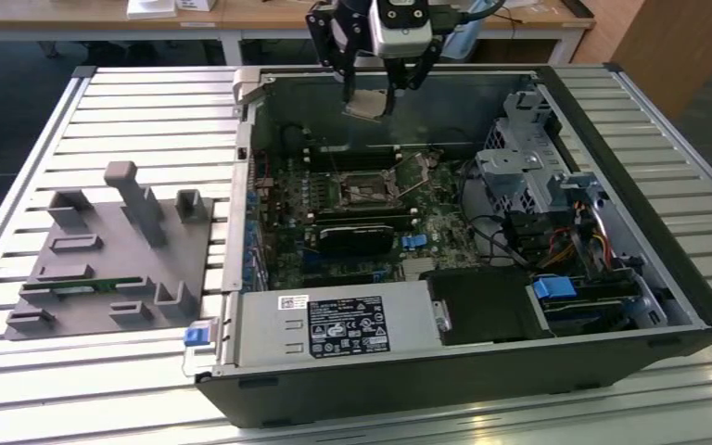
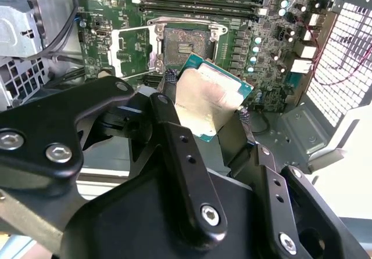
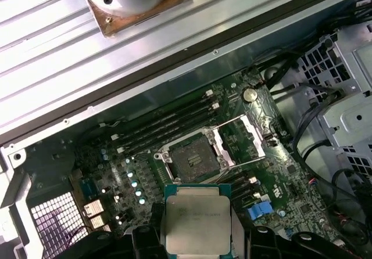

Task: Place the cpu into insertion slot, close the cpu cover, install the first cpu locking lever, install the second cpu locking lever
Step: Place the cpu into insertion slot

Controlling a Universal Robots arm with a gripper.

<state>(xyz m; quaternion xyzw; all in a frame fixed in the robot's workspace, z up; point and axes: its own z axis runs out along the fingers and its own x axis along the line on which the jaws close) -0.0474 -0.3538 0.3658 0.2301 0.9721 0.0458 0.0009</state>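
Exterior view: held the cpu (image 1: 365, 108) clamped between the jaws, well above the insertion slot (image 1: 365, 190). Found the cpu cover (image 3: 239, 140) flipped open in the first wrist view; judged nothing seated, closed or latched.

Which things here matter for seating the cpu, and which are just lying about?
Job: cpu, held in the gripper; insertion slot; cpu cover, open.
Lying about: grey fixture tray; power supply box; memory slots.

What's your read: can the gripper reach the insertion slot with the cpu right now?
Probably yes. The gripper holds the cpu above the open case, the cpu cover is swung open beside the insertion slot, and its dark centre lies bare with nothing over it.
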